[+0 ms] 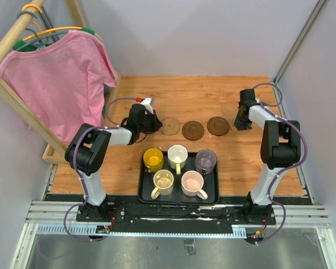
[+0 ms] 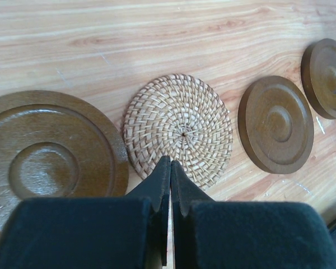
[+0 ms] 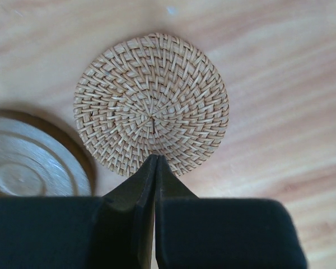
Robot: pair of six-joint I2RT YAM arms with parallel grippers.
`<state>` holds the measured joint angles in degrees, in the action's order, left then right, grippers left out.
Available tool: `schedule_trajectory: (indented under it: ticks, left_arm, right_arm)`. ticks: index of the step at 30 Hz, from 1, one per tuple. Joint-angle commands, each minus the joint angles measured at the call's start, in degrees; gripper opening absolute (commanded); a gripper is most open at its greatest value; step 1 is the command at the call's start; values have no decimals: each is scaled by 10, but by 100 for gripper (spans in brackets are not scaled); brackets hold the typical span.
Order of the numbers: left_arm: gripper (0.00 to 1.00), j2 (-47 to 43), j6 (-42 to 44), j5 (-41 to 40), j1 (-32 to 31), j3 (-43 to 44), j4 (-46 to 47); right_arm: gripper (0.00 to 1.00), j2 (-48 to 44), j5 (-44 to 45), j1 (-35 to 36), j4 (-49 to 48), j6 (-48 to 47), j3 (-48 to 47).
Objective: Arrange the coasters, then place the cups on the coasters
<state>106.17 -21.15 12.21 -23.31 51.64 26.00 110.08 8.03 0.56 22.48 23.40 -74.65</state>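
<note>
Fingers pressed together and empty, the left gripper (image 2: 171, 163) hangs with its tips at the near edge of a woven coaster (image 2: 179, 129). A dark coaster (image 2: 45, 157) lies just beside it on one side and two dark coasters (image 2: 277, 124) on the other. The right gripper (image 3: 155, 158), likewise closed on nothing, points at a second woven coaster (image 3: 151, 109). Whether either tip touches cannot be told. Five cups (image 1: 177, 154) stand on a black tray (image 1: 214, 188), near the row on the table (image 1: 201, 95).

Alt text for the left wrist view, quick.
The left gripper, shut, points its tips at the near edge of a woven tan coaster on the wooden table. One dark wooden coaster lies to its left, two more dark coasters to its right.
</note>
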Motion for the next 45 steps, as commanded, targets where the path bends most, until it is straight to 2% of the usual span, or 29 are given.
schedule_trajectory:
  ticks: [1, 6, 12, 24, 30, 35, 39, 45]
  left_arm:
    - [1, -29, 25, -42, 7, -2, -22]
    - [1, -37, -11, -44, 42, -18, -11]
    - [0, -40, -41, -17, 92, -29, -4]
    - [0, -21, -18, -21, 94, 5, -48]
    - [1, -12, -17, -11, 94, 3, -48]
    - [1, -4, -24, -1, 94, 2, -47]
    - [0, 1, -33, 5, 94, 3, -47]
    - [1, 6, -38, -7, 96, 8, -60]
  right_arm:
    - [1, -28, 63, -5, 76, -2, 59]
    - [1, -59, 48, 0, 64, -16, 89]
    - [1, -63, 38, 19, 64, -33, 74]
    - [1, -51, 90, 97, 91, -56, 11]
    - [6, -81, 117, 136, 102, -72, -18]
    - [15, -87, 30, 173, 62, -101, -33]
    - [18, -45, -43, 207, 48, -112, -73]
    - [2, 47, -80, 260, 64, -120, -178]
